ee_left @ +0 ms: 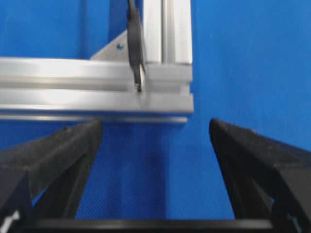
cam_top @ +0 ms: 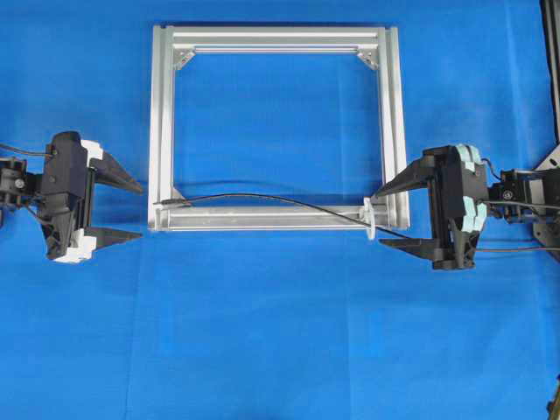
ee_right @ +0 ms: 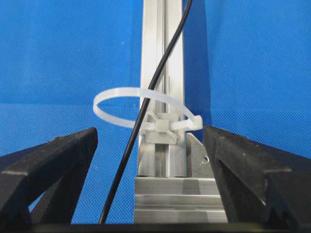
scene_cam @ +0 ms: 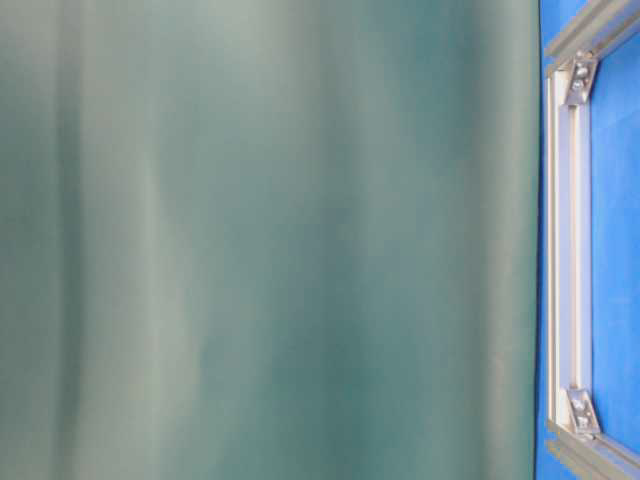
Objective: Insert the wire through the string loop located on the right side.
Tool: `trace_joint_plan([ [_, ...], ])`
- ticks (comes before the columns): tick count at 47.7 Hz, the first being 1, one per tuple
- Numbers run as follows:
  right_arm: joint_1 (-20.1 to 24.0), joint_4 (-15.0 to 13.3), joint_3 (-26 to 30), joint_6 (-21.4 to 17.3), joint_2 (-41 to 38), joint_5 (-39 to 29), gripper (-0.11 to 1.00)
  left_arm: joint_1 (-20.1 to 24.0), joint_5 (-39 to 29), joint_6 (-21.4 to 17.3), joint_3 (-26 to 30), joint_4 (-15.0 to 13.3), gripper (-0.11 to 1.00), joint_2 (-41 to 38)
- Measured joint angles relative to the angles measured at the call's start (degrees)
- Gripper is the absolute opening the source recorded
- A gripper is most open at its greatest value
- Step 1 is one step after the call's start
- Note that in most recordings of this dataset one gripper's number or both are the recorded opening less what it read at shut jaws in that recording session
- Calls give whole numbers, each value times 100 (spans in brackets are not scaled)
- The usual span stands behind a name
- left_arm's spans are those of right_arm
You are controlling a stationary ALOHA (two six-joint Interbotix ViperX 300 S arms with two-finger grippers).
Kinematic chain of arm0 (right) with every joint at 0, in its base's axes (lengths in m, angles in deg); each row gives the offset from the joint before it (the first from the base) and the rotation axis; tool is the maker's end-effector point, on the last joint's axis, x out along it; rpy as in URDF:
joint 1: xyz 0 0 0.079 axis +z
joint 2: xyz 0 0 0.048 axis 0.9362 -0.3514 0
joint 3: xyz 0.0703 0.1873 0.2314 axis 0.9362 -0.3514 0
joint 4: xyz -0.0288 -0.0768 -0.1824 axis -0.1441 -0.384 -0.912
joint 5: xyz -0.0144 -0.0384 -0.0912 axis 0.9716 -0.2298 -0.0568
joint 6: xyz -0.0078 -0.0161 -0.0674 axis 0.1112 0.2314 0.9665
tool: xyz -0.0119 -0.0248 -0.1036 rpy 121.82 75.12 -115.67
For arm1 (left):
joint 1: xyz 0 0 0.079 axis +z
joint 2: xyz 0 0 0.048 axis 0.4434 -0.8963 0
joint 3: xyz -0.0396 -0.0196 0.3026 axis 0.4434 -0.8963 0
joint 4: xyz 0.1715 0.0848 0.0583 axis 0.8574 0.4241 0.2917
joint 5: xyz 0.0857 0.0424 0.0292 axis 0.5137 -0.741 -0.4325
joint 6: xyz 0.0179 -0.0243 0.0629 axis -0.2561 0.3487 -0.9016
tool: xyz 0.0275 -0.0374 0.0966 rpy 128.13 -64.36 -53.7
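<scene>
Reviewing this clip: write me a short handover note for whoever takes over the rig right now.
Left claw: open, empty, just off the frame's left edge.
Right claw: open, empty, at the frame's lower right corner.
The wire runs through the white loop on the lower right bar; its plug tip rests on the lower left corner, and its tail leads toward the right claw.
Done: threading looks complete, wire let go.
Left: probably only backing both arms away.

Bare blue cloth lies open below the frame and inside it. The wire crosses the bottom bar through the loop, just beside the right gripper.
</scene>
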Motion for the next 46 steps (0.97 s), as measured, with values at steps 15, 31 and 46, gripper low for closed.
trace_joint_plan([
  [15, 0, -9, 105, 53, 396, -387, 96, 0, -70, 0, 149, 0, 86, 167],
  [31, -185, -9, 325, 158, 1714, -1600, 96, 0, -1090, -88, 677, 0, 86, 1310],
  [46, -220, -18, 334, 193, 2092, -1819, 96, 0, -1283, -97, 686, 0, 86, 1617],
])
